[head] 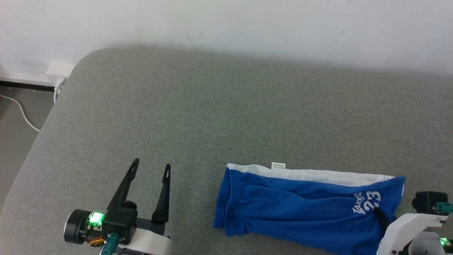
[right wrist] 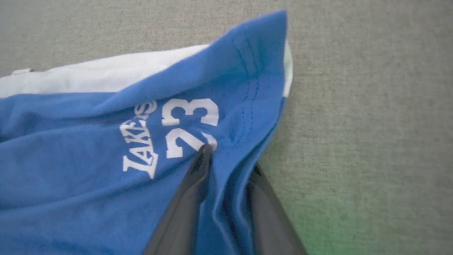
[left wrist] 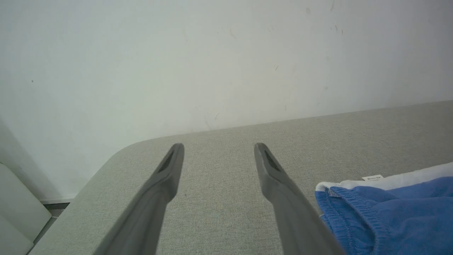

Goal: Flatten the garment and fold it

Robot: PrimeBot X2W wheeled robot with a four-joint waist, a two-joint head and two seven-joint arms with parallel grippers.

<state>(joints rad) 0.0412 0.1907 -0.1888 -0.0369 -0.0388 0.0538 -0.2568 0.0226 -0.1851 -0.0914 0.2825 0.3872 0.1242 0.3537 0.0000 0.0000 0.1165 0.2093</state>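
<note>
Plainly, the left gripper (head: 152, 163) hangs over the bare grey cushion (head: 212, 106). Its two fingers are spread wide and hold nothing, well apart from the cloth. It seems parked there, ready to take the near end when needed.

To its right the shorts (head: 300, 209) lie along the front of the cushion, doubled lengthwise and rumpled, not yet flat. Their waistband (head: 223, 202) faces the left gripper. A white stripe (head: 318, 174) runs along the far edge with a small label (head: 278, 165) poking out beside it, and the print (head: 368, 202) sits near the right end.

At that end the right gripper (right wrist: 229, 157) has its fingers (right wrist: 191, 184) pinching a ridge of blue cloth just beside the print, near the leg hem. That grip looks chosen to pull the leg outward and draw the wrinkles out. Flattening therefore appears to be the step in hand, with folding yet to come.
</note>
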